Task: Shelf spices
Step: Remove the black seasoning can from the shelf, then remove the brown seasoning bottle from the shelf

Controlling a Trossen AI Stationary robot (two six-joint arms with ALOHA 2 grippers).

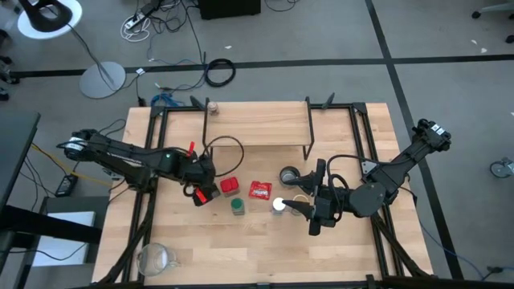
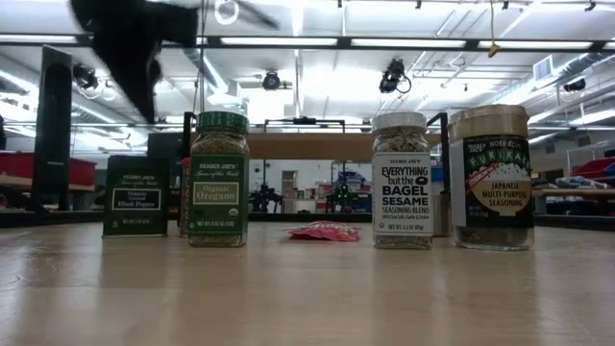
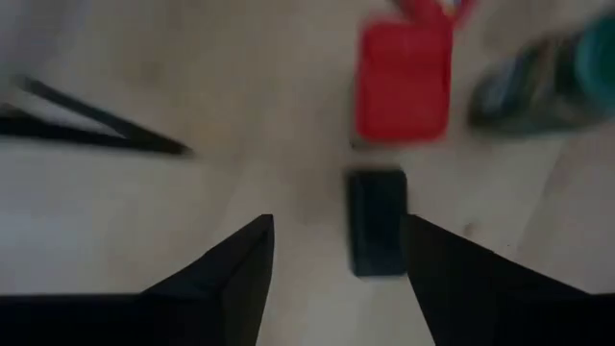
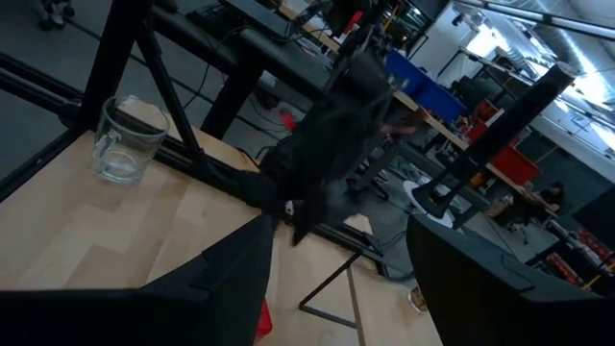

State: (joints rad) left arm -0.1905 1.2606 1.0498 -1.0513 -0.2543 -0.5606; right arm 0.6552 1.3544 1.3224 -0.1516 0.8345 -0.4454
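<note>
Both hands open | left hand (image 1: 202,195) above dark tin (image 3: 376,221) | right hand (image 1: 314,210) raised

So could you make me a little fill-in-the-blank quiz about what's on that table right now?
1. The green-lidded jar is labelled Organic ____.
2. In the left wrist view, the dark tin lies beyond the left gripper, whose jaws are ____.
3. The flat packet lying among the spices is coloured ____.
4. The shelf carries just ____ small jar, at its left end in the high view.

Missing words: Oregano; open; red; one
</note>
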